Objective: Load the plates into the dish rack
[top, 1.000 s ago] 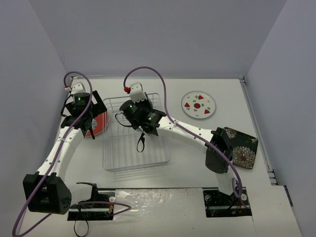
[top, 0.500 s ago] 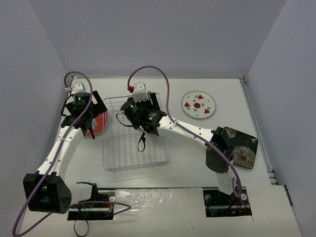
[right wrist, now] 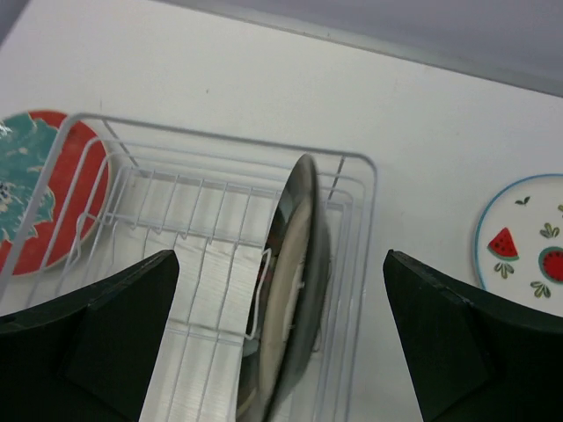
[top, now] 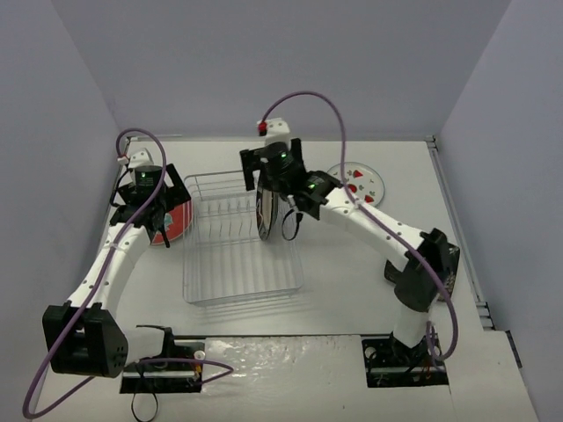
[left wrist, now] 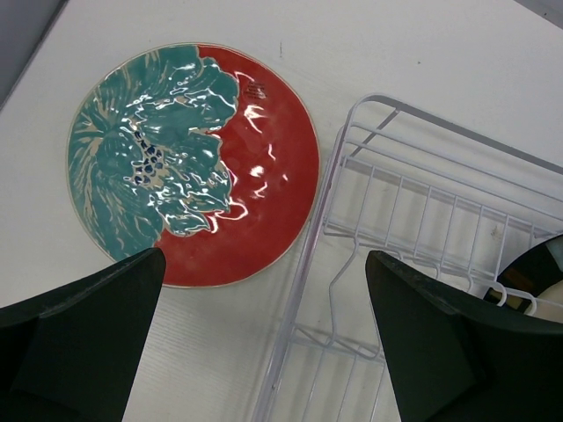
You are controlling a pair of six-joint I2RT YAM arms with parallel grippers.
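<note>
The rack [top: 201, 280] is a rectangular basket of thin silvery wire with rows of upright prongs. It sits mid-desk on the matte white desk [top: 343, 290].

The striped plate [right wrist: 297, 264] stands on edge in the rack's 1 o'clock corner, propped between prongs. It is round, with a dark rim and a glossy tan face that catches the light.

The right gripper [right wrist: 280, 262] hangs over this plate with its blunt black fingers [right wrist: 114, 325] spread wide. One finger is on each side of the plate, both are clear of it, and the gripper holds nothing.

The red plate [left wrist: 255, 185] lies flat on the desk at 9 o'clock of the rack, just beside the wire wall. It is round and glazed, with a rippled surface, and a teal flower covers its left half.

The left gripper [left wrist: 264, 255] hovers above the red plate's near edge and the rack's corner. It is fully open and empty.

The watermelon plate [right wrist: 528, 246] lies flat at 2 o'clock of the rack, well apart from it. It is white and round, with a pale blue rim, red slices and small green leaves. From above, the right arm covers its left edge.

The black plate [top: 454, 264] lies at 4 o'clock, and only a dark sliver of it shows past the right arm's elbow.
</note>
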